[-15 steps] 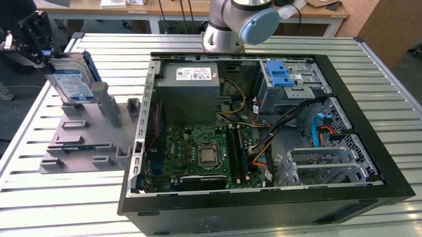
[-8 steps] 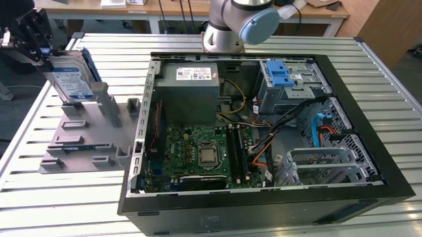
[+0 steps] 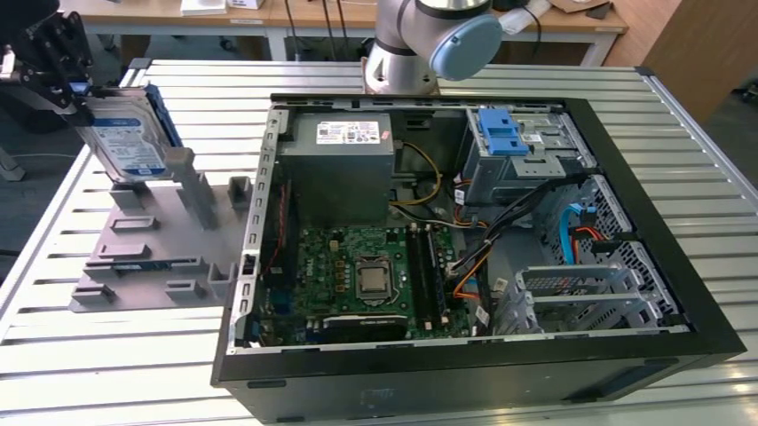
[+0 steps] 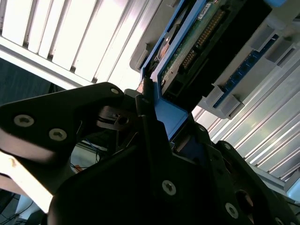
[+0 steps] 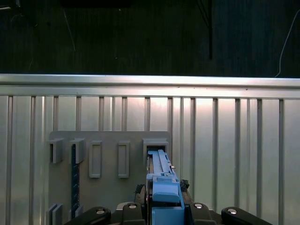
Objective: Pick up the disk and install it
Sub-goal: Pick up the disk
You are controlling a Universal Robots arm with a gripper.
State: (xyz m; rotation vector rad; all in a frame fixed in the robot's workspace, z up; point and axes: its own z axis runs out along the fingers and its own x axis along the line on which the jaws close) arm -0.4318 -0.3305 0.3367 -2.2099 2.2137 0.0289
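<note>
we see the claw (image 3: 78, 89) clamped on the disk (image 3: 128, 142), upright at the grey rack (image 3: 142, 257) on the slatted metal table (image 3: 106, 373); wooden desks (image 3: 319, 19) stand behind.

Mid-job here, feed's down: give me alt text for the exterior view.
The pincer grips the disk, tilted, at a grey holder rack on the exterior view's left. On that view's right, an open computer case lies on the slatted table, with a blue-latched drive cage inside.
</note>
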